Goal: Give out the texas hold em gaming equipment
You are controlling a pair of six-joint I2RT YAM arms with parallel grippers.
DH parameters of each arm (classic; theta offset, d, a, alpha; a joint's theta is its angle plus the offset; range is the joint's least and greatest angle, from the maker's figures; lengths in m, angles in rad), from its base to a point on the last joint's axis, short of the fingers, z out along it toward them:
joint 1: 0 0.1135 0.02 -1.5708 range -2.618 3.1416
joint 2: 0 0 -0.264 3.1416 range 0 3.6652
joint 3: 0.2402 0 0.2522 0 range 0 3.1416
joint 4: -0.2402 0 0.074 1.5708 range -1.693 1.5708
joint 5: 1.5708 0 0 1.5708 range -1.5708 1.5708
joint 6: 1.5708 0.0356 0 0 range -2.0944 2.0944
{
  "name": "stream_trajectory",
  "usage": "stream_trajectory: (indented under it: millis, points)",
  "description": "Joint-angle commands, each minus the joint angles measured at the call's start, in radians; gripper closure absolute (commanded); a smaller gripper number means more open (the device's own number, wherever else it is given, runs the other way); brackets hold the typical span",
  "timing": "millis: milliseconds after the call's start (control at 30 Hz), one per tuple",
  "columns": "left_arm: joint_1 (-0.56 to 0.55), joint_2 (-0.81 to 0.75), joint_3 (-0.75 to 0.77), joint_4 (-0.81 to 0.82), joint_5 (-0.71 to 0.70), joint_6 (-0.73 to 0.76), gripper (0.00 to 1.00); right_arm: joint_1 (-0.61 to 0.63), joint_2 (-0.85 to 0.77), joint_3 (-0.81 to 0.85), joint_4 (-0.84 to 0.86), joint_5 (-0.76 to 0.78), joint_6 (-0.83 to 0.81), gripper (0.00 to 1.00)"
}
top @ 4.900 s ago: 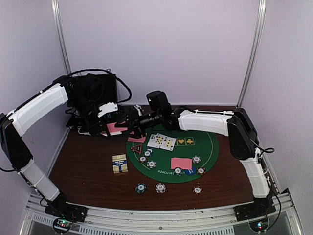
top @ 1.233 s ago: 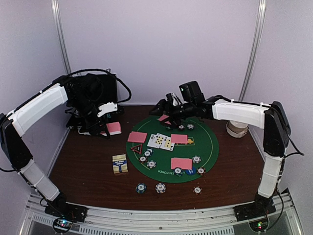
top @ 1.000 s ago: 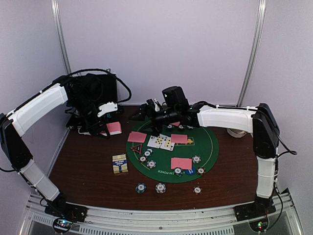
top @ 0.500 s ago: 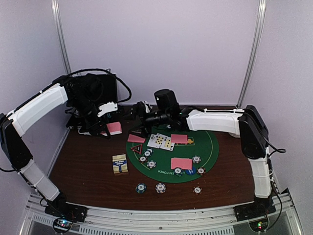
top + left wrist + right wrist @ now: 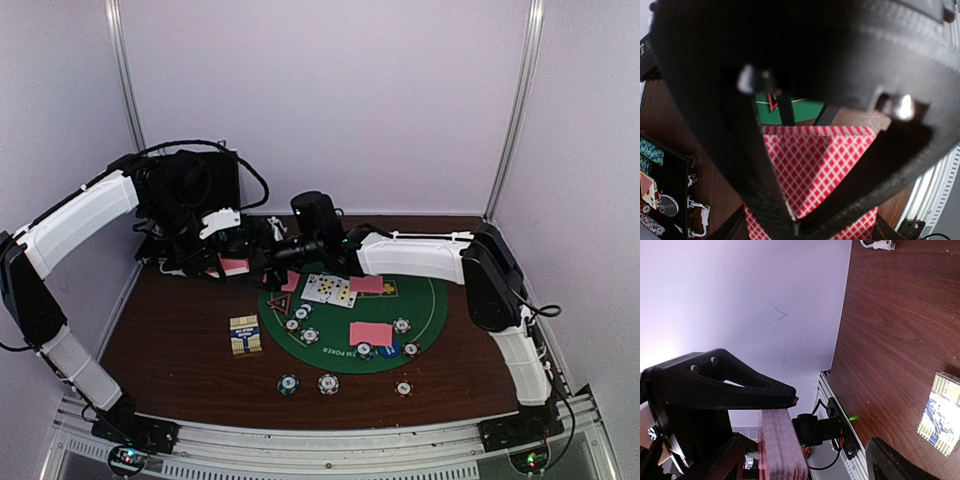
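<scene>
1. The right arm has swung back across the mat (image 5: 428, 300) from its far-right side. The right claw (image 5: 258, 256) is now up at the deck (image 5: 815, 160), over the table's (image 5: 170, 350) far-left corner.
2. The left claw (image 5: 218, 262) is pinched tight on that deck, checked backs filling its wrist view. It's held off the wood just beside the case (image 5: 205, 180). Looks like a dealer's hand to me: keep the stack steady so the other arm can peel from it.
3. The right claw is spread wide, and in its wrist view the deck's edge sits between the fingers (image 5: 730, 385). Whether a pad is on a card yet, I can't tell.
4. The dealt cards (image 5: 370, 333) lie face down on the mat, with a face-up pair (image 5: 330, 289) near its far edge.
5. The marker (image 5: 278, 303) sits at the mat's left edge.
6. Three chips (image 5: 328, 383) sit off the mat toward the table's near edge, and a box (image 5: 245, 334) lies left of the mat.
7. My read: another card is about to be drawn for the layout. The risk is two cards coming away together, or the stack getting knocked askew.
</scene>
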Motion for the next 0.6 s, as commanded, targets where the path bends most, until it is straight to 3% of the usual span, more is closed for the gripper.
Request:
stream_trajectory:
  millis: [0,333,567]
  points:
    - [0.004,-0.015,0.026,0.033,0.023,-0.005,1.0,0.005,0.027,0.061,-0.031,-0.01,-0.003,0.14]
    - [0.004,-0.022,0.024,0.034,0.017,0.0,1.0,-0.009,0.023,0.067,-0.15,-0.016,-0.072,0.23]
    - [0.004,-0.025,0.021,0.033,0.014,0.001,1.0,-0.043,-0.044,-0.039,-0.132,-0.023,-0.083,0.38]
